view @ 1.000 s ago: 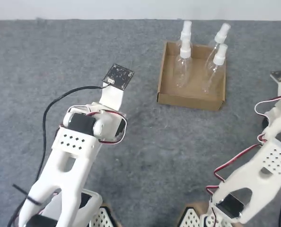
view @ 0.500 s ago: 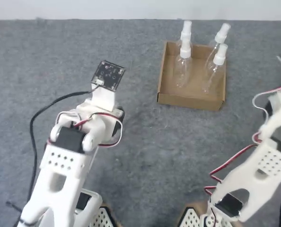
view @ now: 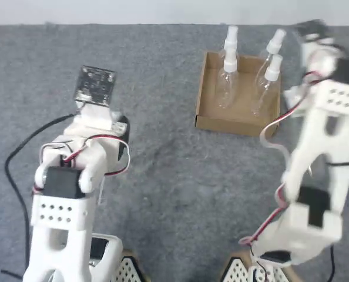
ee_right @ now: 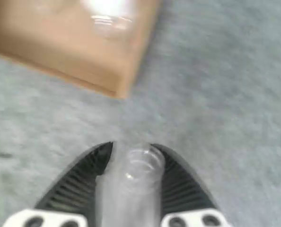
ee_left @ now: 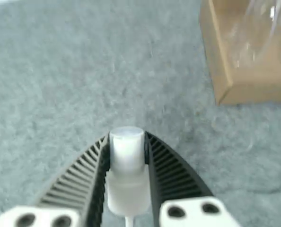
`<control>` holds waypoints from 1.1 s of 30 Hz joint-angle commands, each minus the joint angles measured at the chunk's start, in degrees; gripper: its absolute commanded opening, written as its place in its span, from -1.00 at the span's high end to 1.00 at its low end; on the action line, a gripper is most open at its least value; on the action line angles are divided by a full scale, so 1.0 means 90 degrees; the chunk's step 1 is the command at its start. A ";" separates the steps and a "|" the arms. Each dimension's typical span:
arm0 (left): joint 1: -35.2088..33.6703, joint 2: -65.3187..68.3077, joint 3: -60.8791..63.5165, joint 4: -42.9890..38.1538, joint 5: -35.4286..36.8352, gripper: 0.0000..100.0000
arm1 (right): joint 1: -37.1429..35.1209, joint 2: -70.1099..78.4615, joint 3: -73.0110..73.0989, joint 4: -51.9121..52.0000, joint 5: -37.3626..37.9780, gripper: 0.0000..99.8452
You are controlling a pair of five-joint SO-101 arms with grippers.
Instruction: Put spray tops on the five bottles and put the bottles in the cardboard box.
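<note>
My left gripper point(ee_left: 126, 139) is shut on a white spray top point(ee_left: 127, 161), whose flat cap end pokes out between the ribbed fingers above the grey carpet. My right gripper point(ee_right: 133, 149) is shut on a clear bottle point(ee_right: 136, 179) with its neck bare and no top on it. The cardboard box point(view: 208, 120) stands at the back of the table, with several clear bottles point(view: 226, 82) wearing white spray tops standing inside. In the high view the left arm point(view: 74, 176) is over the left middle. The right arm point(view: 327, 117) rises just right of the box.
Grey carpet point(view: 180, 176) covers the table. A corner of the box point(ee_left: 235, 71) lies ahead of the left gripper, and a box wall point(ee_right: 83, 42) ahead of the right one. Both arm bases stand at the near edge.
The left arm has swung leftward, away from the box. The right arm has lifted from the right edge and swung toward the box's right side.
</note>
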 commanded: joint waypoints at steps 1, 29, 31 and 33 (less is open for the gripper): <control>-0.0049 -0.0244 -0.0601 0.0029 0.0068 0.96 | -0.0943 -0.1763 0.1426 -0.0806 -0.0479 0.99; -0.0039 -0.0195 -0.0093 0.0352 0.0039 0.96 | -0.0484 -0.4606 0.5607 -0.0093 0.2667 0.56; -0.0039 -0.0195 -0.0005 0.0322 0.0049 0.96 | -0.0923 -0.4537 0.6125 -0.0093 0.2833 0.54; -0.0039 -0.0195 0.0122 0.0313 0.0049 0.96 | -0.1324 -0.4537 0.6759 -0.0337 0.2862 0.52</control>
